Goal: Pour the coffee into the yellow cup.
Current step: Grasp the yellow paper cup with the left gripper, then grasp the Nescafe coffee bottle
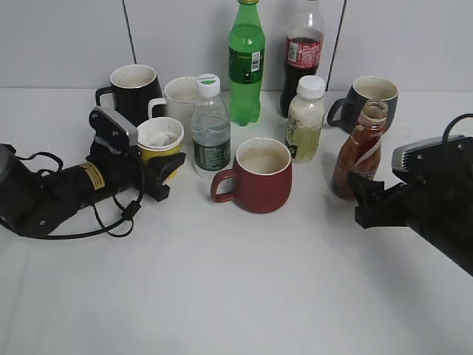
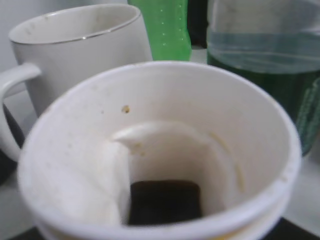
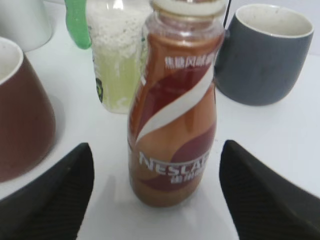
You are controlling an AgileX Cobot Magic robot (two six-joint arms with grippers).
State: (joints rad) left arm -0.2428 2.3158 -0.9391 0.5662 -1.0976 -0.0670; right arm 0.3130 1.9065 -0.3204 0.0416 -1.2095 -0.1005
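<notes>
- Coffee bottle stands upright on the bench, right of centre, cap off, neck open. Grey mug behind it, pale juice bottle to its left.
- Right gripper is spread wide, one finger each side of the bottle's lower body, neither touching. No grasp yet.
- Yellow cup sits left of centre, just beside the water bottle, with the white mug behind. Left wrist view shows its white inside with something dark at the bottom.
- Left gripper is at the cup's base, holding it; one finger shows on the cup's lower body.
- Step in hand, as I read it: approach done, about to grasp the bottle.
- Next move calls for: close on the bottle body, lift straight, carry left past the red mug and water bottle without clipping them, then tilt over the cup.
- Risk: open neck means any early tilt spills; crowded bench leaves little clearance.
</notes>
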